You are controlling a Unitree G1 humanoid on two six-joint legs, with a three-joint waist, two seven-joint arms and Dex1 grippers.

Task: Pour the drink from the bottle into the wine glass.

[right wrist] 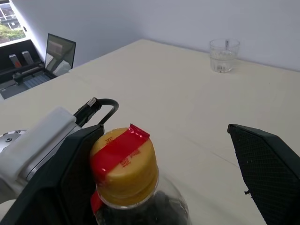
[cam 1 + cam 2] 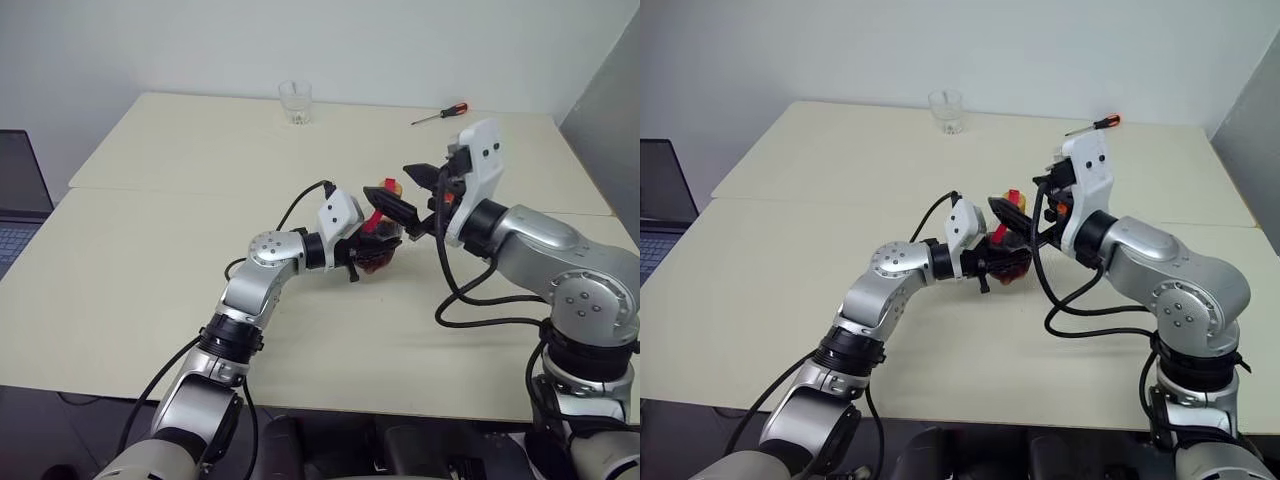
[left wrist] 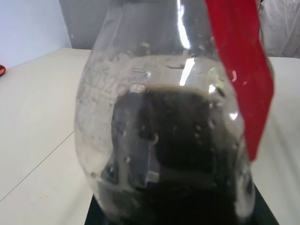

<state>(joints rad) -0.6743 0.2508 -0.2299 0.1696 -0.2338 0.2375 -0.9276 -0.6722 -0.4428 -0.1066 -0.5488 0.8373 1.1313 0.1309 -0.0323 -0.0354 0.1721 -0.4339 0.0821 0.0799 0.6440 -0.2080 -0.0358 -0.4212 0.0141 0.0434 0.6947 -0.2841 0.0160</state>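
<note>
My left gripper (image 2: 366, 254) is shut on the round body of the small clear bottle (image 2: 379, 252), holding it upright just above the middle of the table. The left wrist view shows the dark drink (image 3: 187, 154) filling the lower part of the bottle (image 3: 164, 117), under the red label strip (image 3: 243, 70). My right gripper (image 2: 408, 192) is open at the bottle's top. Its black fingers (image 1: 262, 164) stand on either side of the yellow cap (image 1: 125, 164), and the left one looks close against it. The wine glass is near the far edge of the table.
The short clear wine glass stands near the far edge of the cream table (image 2: 150, 250). A screwdriver with a red handle (image 2: 440, 114) lies at the back right. A laptop (image 2: 15, 195) sits off the table's left side.
</note>
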